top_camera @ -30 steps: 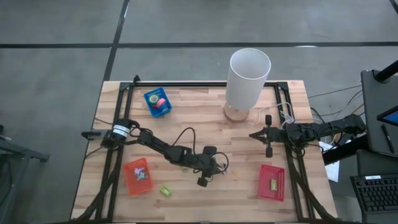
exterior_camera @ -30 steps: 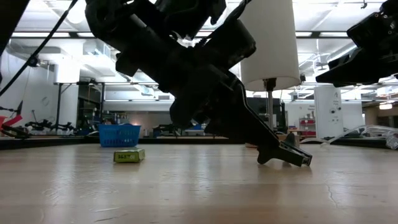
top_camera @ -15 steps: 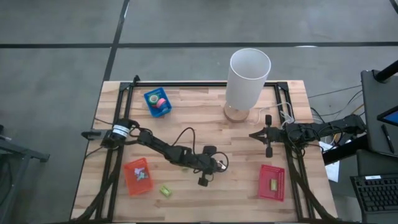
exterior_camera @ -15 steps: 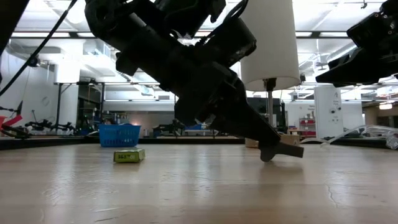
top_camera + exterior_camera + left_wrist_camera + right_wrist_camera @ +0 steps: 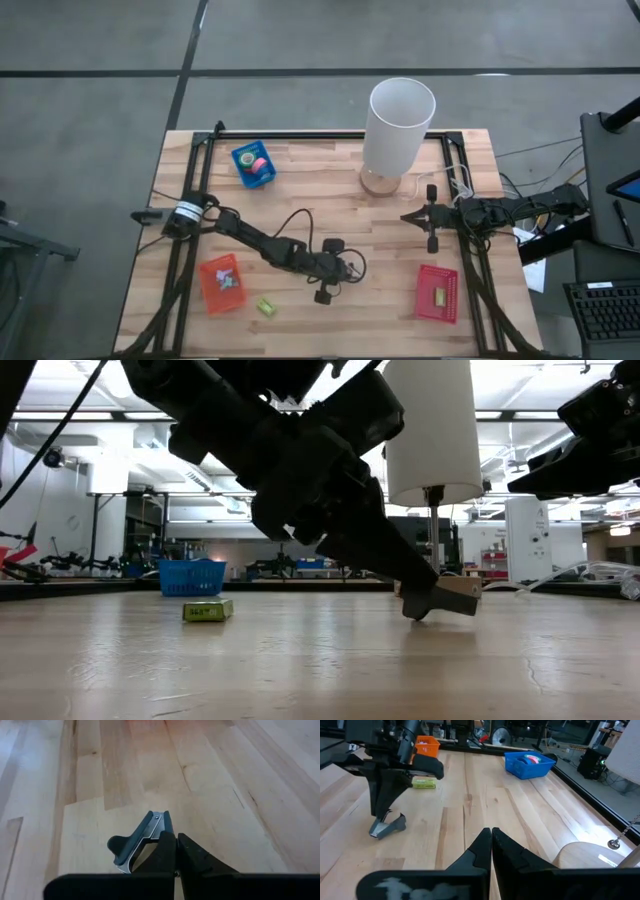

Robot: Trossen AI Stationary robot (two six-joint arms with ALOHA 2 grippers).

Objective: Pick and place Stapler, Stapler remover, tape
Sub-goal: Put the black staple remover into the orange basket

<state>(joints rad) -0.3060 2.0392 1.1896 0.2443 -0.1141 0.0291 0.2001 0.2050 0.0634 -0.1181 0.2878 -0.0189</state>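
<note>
The staple remover is a small dark grey claw with a metal tip. It sits on the wood near the table's middle, with my left gripper shut on it. It also shows in the low view and the right wrist view. Rolls of tape lie in a blue basket at the far left. My right gripper is shut, holds nothing and waits at the table's right side. The stapler is out of view. My left gripper pinches the staple remover between its two fingers at the edge just below the metal tip. The fingers slant down onto it from the table's left side. The remover is tilted, with its lower end at the tabletop.
An orange basket and a yellow-green block lie near the front left. A red basket sits at the front right. A tall white lamp stands at the far middle. Bare wood lies between the baskets.
My left gripper has shut on the staple remover, which lay between its open fingers a second ago. The remover has tipped up and shifted a little toward the table's left with the fingers.
</note>
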